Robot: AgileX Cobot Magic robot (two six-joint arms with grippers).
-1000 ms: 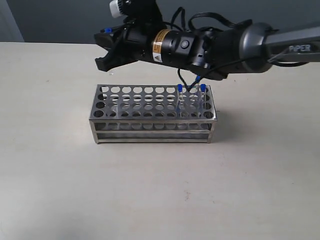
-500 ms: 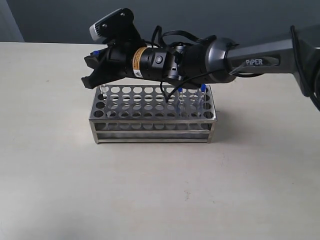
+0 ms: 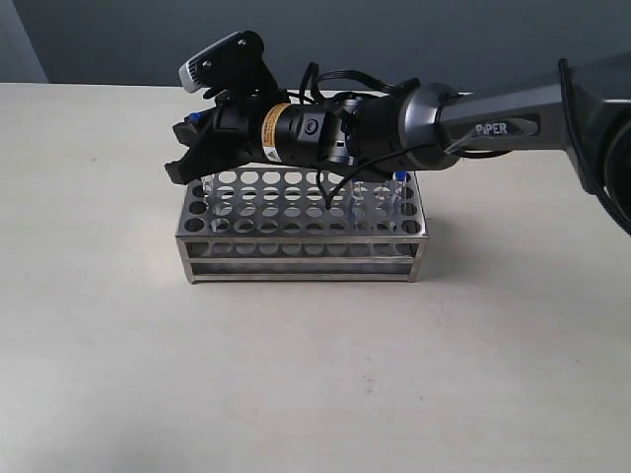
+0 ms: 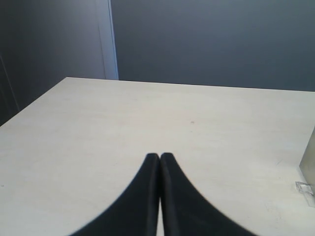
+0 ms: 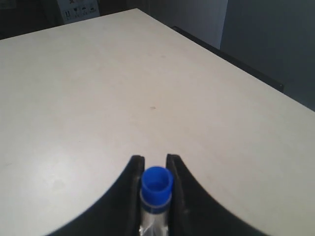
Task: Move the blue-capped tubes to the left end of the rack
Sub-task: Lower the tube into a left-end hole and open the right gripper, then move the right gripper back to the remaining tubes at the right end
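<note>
The steel rack [image 3: 301,225] stands mid-table. My right gripper [image 3: 187,148] has reached across to the rack's left end and is shut on a blue-capped tube [image 3: 197,118]. In the right wrist view that tube [image 5: 157,184] sits between the two black fingers of the right gripper [image 5: 156,158], cap outward. Another blue-capped tube [image 3: 399,179] stands at the rack's right end, with more clear tubes beside it partly hidden behind the arm. The left gripper [image 4: 160,156] is shut on nothing over bare table and does not show in the exterior view.
The right arm [image 3: 444,118] lies across the top of the rack from the right. The pale tabletop [image 3: 315,374] spreads in front of the rack. A grey wall [image 3: 394,39] runs behind the table.
The right arm has come down with the tube over the rack's left end. The rack has not moved.
</note>
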